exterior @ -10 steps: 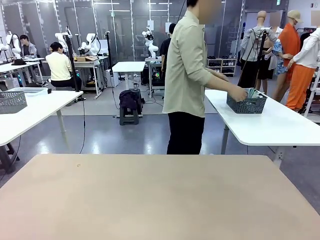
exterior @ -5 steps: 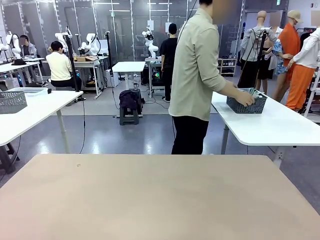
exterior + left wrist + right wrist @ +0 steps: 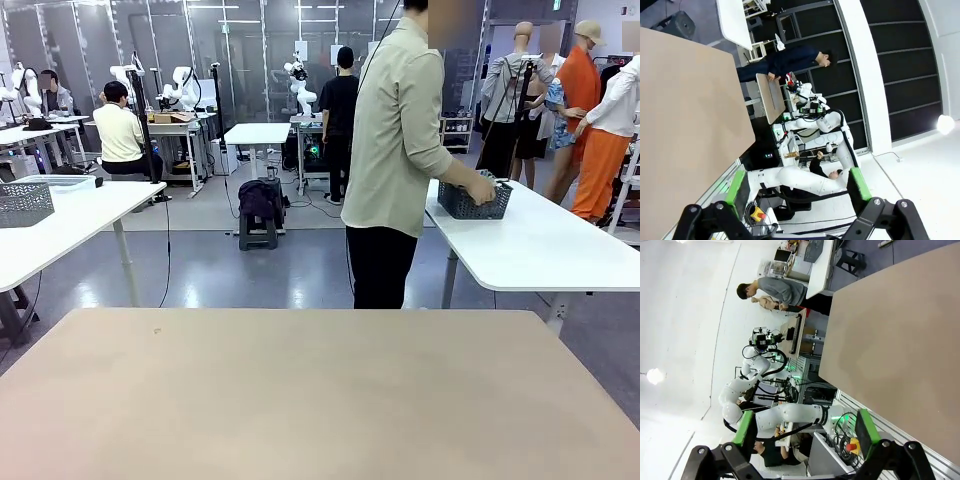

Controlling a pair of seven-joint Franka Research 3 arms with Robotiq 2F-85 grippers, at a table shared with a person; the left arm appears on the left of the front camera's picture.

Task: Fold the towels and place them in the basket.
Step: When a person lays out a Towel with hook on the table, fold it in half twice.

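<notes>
The dark grey mesh basket [image 3: 475, 198] is in the front view, far off at the right. A person [image 3: 400, 150] in a pale green shirt stands beyond my table with both hands on the basket, at the near corner of a white side table [image 3: 540, 250]. The towels are hidden; I cannot make them out in the basket. My tan table [image 3: 320, 400] lies bare in front of me. The left gripper [image 3: 799, 187] is open, with nothing between its green pads. The right gripper [image 3: 804, 429] is open too and holds nothing. Both are raised off the tabletop and look sideways past it.
A second white table [image 3: 60, 225] at the left carries another mesh basket [image 3: 22, 203]. A dark stool with a bag [image 3: 260, 212] stands on the floor behind. In the wrist views the tan tabletop [image 3: 685, 125] [image 3: 895, 350] runs along one side.
The person has shifted slightly right and drawn the basket left, toward their body. Neither gripper has changed.
</notes>
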